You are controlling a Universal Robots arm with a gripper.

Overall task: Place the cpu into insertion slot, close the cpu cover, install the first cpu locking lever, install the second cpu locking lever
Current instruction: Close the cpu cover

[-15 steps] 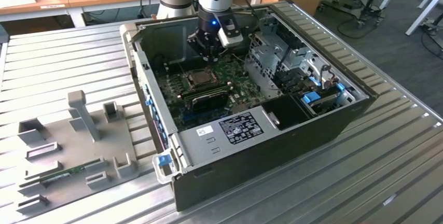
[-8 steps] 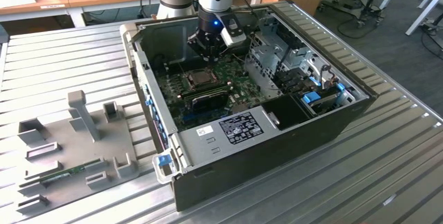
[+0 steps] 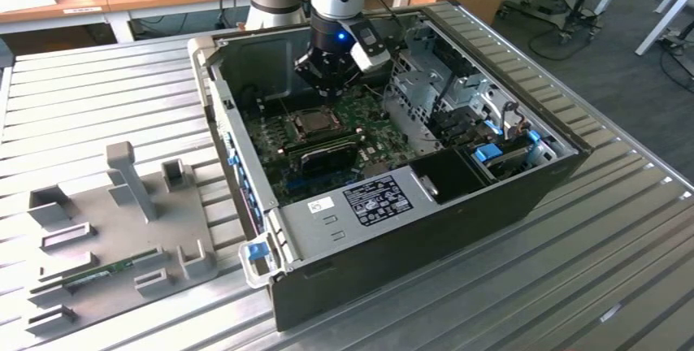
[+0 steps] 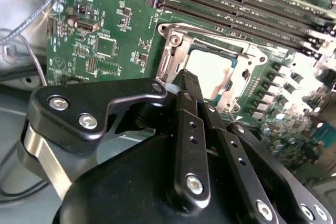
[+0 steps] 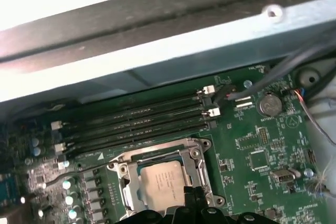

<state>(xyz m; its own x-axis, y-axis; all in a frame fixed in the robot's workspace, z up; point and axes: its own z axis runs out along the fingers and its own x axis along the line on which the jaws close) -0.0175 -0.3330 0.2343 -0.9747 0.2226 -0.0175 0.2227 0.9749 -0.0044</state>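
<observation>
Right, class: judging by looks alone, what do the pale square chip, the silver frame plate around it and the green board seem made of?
The pale silver-tan square chip: probably a matte metal lid, dull even sheen. The silver windowed frame plate: bare stamped metal, likely steel; bright glints. The green circuit board: seemingly lacquered laminate, glossy with fine printed marks.

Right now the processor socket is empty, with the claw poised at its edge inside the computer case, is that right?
Not quite: the insertion slot is not empty. The first wrist view shows the cpu lying in it, pale face up. The rest holds: the claw is poised at its edge, inside the computer case.
</observation>
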